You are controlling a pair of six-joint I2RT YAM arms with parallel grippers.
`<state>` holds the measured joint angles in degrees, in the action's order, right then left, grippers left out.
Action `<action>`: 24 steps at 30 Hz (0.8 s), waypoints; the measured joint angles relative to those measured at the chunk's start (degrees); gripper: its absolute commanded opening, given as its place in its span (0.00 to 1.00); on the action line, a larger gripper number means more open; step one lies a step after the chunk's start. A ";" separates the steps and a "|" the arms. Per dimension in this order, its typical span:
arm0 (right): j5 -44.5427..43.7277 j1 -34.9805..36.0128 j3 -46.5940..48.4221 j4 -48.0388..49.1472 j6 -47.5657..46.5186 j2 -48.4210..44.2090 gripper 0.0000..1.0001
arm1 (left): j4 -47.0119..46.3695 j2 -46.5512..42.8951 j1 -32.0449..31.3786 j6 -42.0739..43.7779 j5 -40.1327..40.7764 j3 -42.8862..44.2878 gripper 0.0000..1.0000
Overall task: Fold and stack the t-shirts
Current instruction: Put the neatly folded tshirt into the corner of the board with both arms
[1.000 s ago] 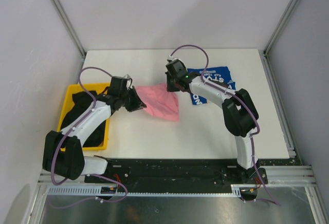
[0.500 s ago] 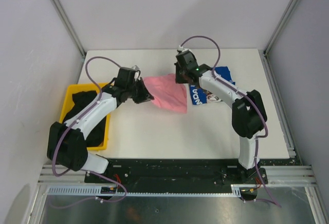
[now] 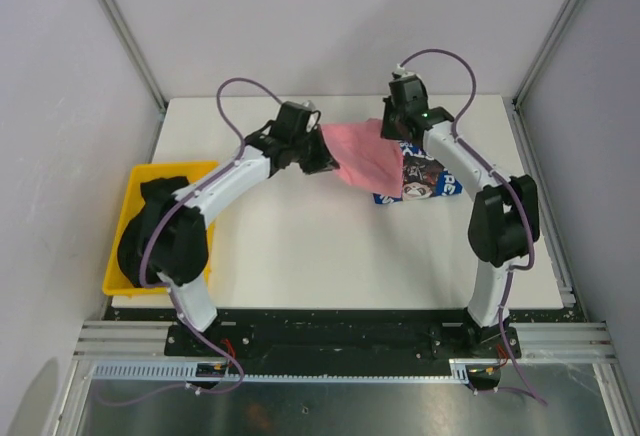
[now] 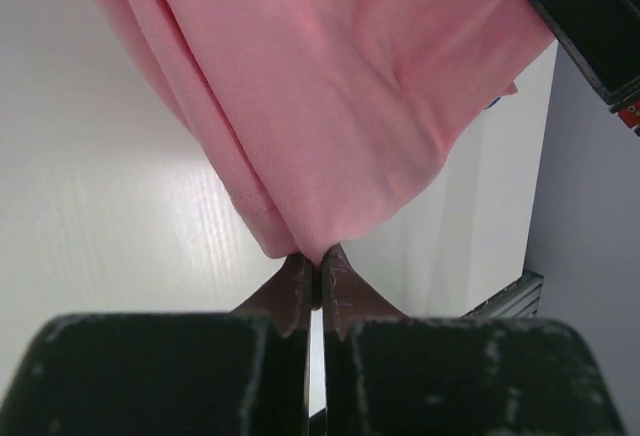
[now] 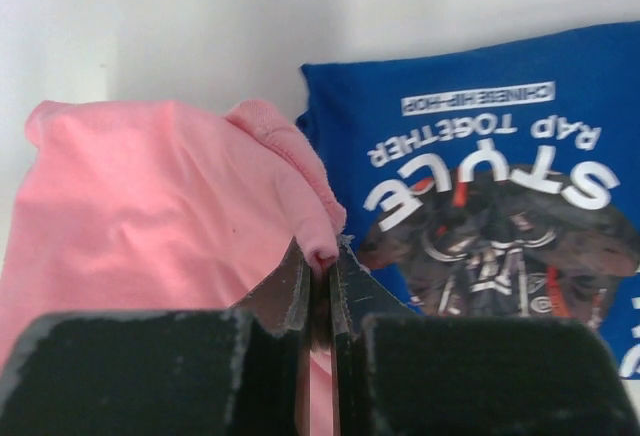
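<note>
The pink t-shirt (image 3: 368, 154) hangs folded in the air between both grippers at the back of the table. My left gripper (image 3: 326, 160) is shut on its left edge; the cloth (image 4: 330, 106) is pinched at the tips (image 4: 318, 256). My right gripper (image 3: 392, 128) is shut on its right edge (image 5: 322, 256). The royal-blue t-shirt (image 3: 428, 178) with white lettering lies folded flat under and right of the pink one, and shows in the right wrist view (image 5: 500, 186). Black t-shirts (image 3: 160, 206) lie in the yellow bin.
The yellow bin (image 3: 118, 261) sits at the table's left edge. White walls and metal frame posts close in the back and sides. The right arm's gripper body (image 4: 590, 16) shows at the top right of the left wrist view.
Both grippers have carried the pink t-shirt up and to the right, from the table's middle to partly over the blue t-shirt.
</note>
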<state>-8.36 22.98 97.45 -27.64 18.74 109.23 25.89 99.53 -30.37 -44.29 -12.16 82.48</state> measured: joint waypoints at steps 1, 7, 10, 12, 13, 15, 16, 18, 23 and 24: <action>0.00 -0.68 0.09 -0.09 -0.20 0.00 0.00 | -0.11 1.36 -0.39 -0.28 0.00 1.51 0.00; 0.63 -5.33 1.90 -0.96 -1.53 0.02 0.00 | -0.09 11.15 -2.99 -1.46 -0.22 12.96 0.00; 1.11 -7.45 3.37 -1.29 -2.19 0.02 0.00 | -0.02 15.04 -3.93 -2.34 -0.33 17.38 0.00; 1.42 -8.85 4.35 -1.29 -2.64 0.07 0.00 | -0.02 17.35 -4.42 -2.69 -0.44 20.00 0.00; 1.68 -9.49 4.81 -1.29 -2.91 0.13 0.00 | -0.02 18.25 -4.57 -2.84 -0.46 21.05 0.00; 2.12 -10.60 5.75 -1.20 -3.23 0.39 0.00 | 0.00 20.52 -4.98 -3.28 -0.48 23.96 0.00; 2.29 -11.04 6.05 -1.20 -3.39 0.57 0.00 | -0.02 21.64 -5.20 -3.39 -0.46 25.44 0.00; 2.89 -12.07 6.40 -0.96 -3.48 1.03 0.00 | -0.02 23.56 -5.73 -3.76 -0.46 27.98 0.00; 3.82 -13.90 6.56 -0.90 -3.98 2.78 0.00 | -0.02 27.04 -7.23 -4.44 -0.48 32.61 0.00; 4.04 -14.21 6.62 -0.92 -4.04 3.19 0.00 | -0.02 27.58 -7.54 -4.76 -0.48 33.27 0.00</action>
<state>-4.32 8.78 104.07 -28.56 14.70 112.42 25.87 127.11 -37.91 -49.06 -12.64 115.74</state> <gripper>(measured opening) 0.068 0.023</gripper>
